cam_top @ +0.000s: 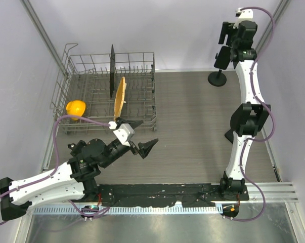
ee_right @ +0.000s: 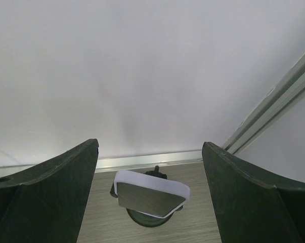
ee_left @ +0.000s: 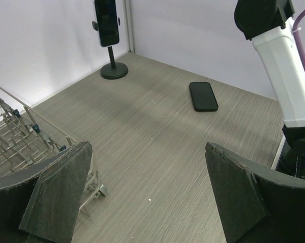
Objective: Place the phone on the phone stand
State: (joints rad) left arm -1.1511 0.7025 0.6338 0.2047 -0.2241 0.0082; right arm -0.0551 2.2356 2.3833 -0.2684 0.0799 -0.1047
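- The left wrist view shows most of the phone. It is on the phone stand, screen dark; a flat black thing lies on the table (ee_left: 142, 131), well apart from the stand (ee_left: 112, 63) on the side toward the arm bases. In the top view, the phone shows on the stand by the right gripper, and just a dark corner of the flat thing shows beside the right arm's elbow.
- That same wrist view shows the phone upright, gripped by side clamps at the stand's head. The right wrist view looks down on the stand (ee_right: 144, 220) and shows a grey, white-rimmed top instead.
- The dish rack (cam_top: 142, 76) sits across the table from the stand (cam_top: 217, 78). It holds a black plate (cam_top: 112, 71) on edge and a tan plate (cam_top: 120, 96) leaning, with an orange cup (cam_top: 76, 108) at the corner farthest from the stand.
- The left gripper (cam_top: 148, 132) (ee_left: 147, 152) hovers by the rack's near corner, fingers spread wide and holding nothing.
- The right gripper (cam_top: 222, 45) (ee_right: 149, 147) hangs above the stand, fingers spread wide, empty and touching nothing.
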